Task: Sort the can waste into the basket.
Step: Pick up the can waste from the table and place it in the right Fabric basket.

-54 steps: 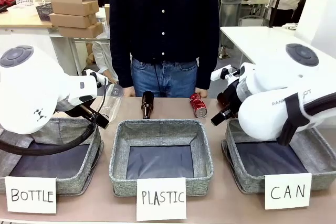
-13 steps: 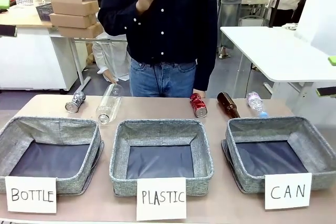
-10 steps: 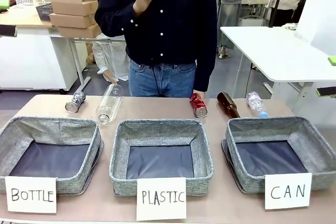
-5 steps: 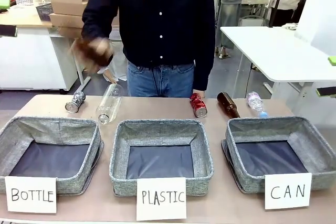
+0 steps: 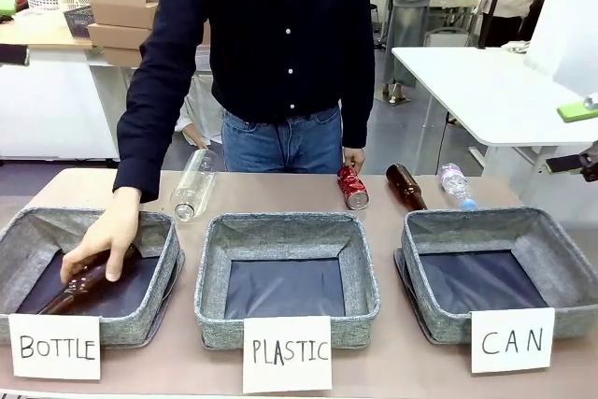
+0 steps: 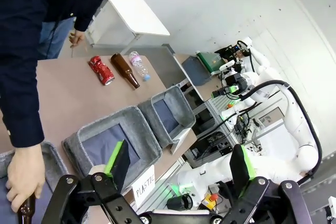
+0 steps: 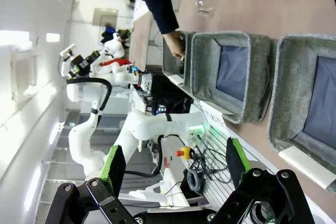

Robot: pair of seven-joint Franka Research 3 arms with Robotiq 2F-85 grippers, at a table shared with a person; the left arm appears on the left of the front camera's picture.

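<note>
Both our left gripper [image 6: 178, 161] and right gripper [image 7: 173, 161] gape wide and empty, no can sorted yet; next we should reach the red can [image 5: 353, 188] mid-frame, bound for the lower-right basket [image 5: 495, 219].

The left gripper [image 6: 178, 166] sits high above the table, jaws wide apart and green pads [image 6: 114, 158] facing each other. The right gripper [image 7: 173, 167] is spread just as wide. Its arm [image 6: 304, 145] seems folded upward off to the side, though it looks small there. The person's reaching hand [image 5: 105, 238] is lowered with its fingers curled, and the other hand [image 5: 353, 157] hangs low.
</note>
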